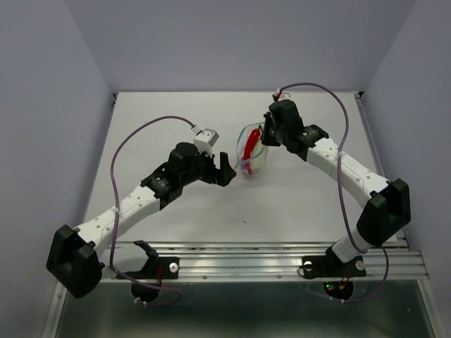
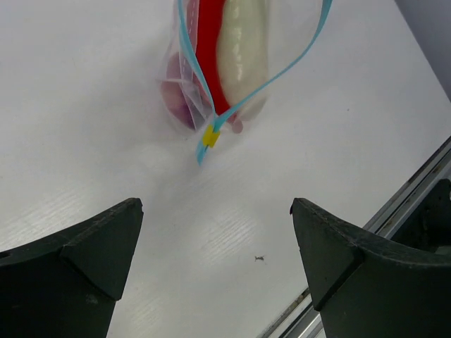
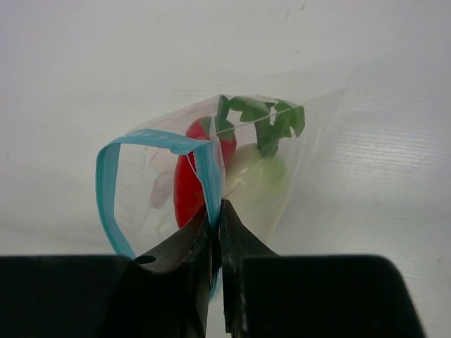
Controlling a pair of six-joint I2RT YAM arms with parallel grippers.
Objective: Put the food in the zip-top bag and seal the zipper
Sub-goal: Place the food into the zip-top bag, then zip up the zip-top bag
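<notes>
The clear zip-top bag is held upright mid-table with its mouth gaping. Inside it are the red chili, the white radish with its green leaves, and the purple onion. My right gripper is shut on the light-blue zipper at one end of the bag's mouth. The rest of the zipper strip bows open in a loop. My left gripper is open and empty, just left of the bag, with the yellow slider tab ahead of its fingers.
A metal rail runs along the table's near edge behind both arm bases. A small dark speck lies on the white table between my left fingers. Grey walls enclose the table on three sides.
</notes>
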